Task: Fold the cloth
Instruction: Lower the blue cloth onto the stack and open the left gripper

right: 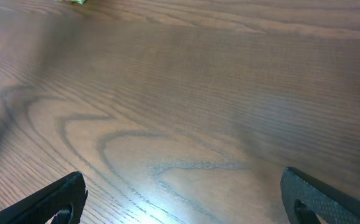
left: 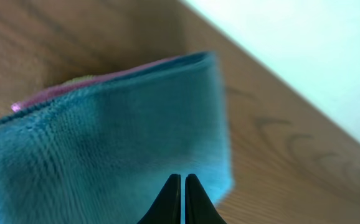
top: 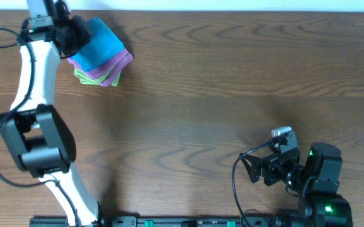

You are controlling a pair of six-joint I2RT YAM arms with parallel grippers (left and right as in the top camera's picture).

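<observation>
Closest to the lens in the left wrist view: left gripper (left: 183, 186), black fingertips pressed together w/ only a hairline between them, nothing visibly pinched. Behind/under the tips lies the cloth (left: 105, 143), sky-blue terry, filling the lower left of that view, a bit blurred. A thin strip of the purple cloth (left: 61, 93) peeks out along its far edge.

Overhead: the cloth (top: 103, 41) sits at the far left of the table (top: 201, 94), near the back edge, already a compact squarish pad on top of the purple cloth (top: 124, 61), which in turn lies on the green cloth (top: 97, 79); stack is fanned, not squared up. Left gripper (top: 68, 34) is at the stack's left side, touching or just above it, can't tell which.

Right gripper (right: 183, 199) hangs over bare wood near the front right, jaws wide apart, empty, well away from the stack.

Progress, as a judgement: folding looks done, cloth placed on the pile. What's left is prob. only pulling the left arm clear, maybe tidying the stack
</observation>
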